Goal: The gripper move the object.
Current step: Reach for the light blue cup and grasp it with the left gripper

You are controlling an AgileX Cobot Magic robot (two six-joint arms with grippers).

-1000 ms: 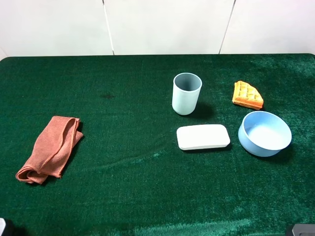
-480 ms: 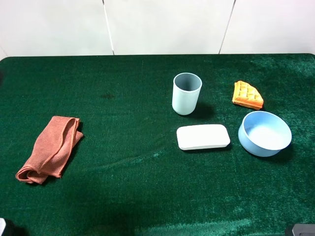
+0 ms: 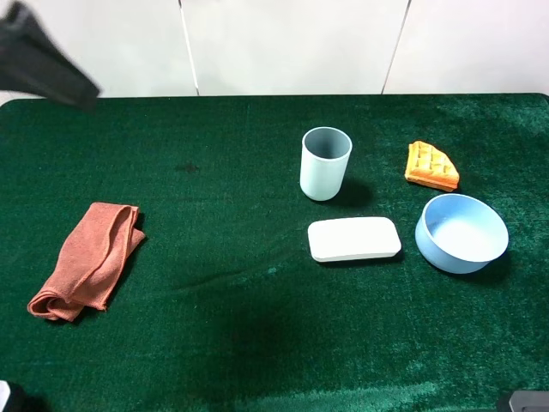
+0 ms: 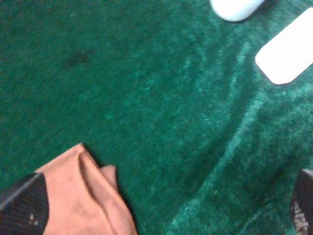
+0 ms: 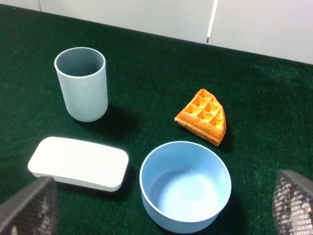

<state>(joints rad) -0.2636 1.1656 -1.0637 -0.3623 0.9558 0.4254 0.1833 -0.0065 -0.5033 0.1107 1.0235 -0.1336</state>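
Note:
The pale blue-grey cup [image 3: 326, 163] stands upright and empty on the green cloth, right of centre; it also shows in the right wrist view [image 5: 82, 83], and its edge shows in the left wrist view [image 4: 235, 7]. My left gripper [image 4: 161, 210] is open and empty, above the cloth near the orange towel [image 4: 83, 200], well apart from the cup. A blurred black part of the left arm [image 3: 43, 60] shows at the far left. My right gripper [image 5: 161, 205] is open and empty, raised in front of the bowl [image 5: 186, 183], apart from the cup.
A white flat block [image 3: 353, 239] lies just in front of the cup. A light-blue bowl [image 3: 461, 233] sits to its right, and a waffle piece [image 3: 431, 165] lies behind the bowl. The orange towel [image 3: 89, 259] lies crumpled at the left.
A blurred black part of the left arm has come into the exterior view at the far left. Nothing on the table has moved.

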